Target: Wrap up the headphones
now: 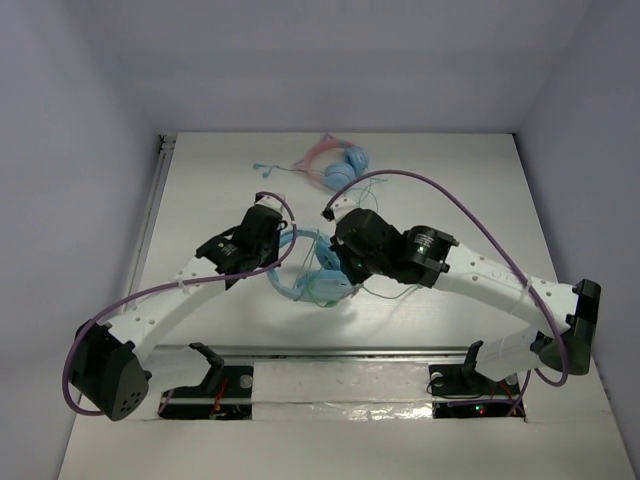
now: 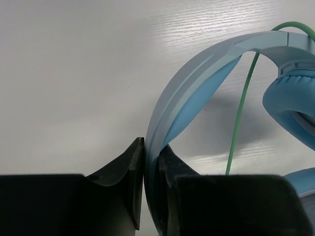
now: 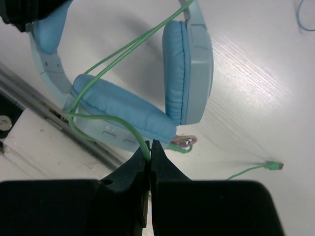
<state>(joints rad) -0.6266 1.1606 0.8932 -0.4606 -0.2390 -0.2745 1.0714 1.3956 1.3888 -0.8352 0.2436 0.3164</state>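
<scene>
Right now the light-blue headphones sit mid-table, held between both arms. The left gripper, at their nine o'clock, is clamped on the wide headband. The right gripper, at three o'clock, pinches the thin green cable, which loops across the ear cups. A smaller pink pair lies at twelve o'clock.
</scene>
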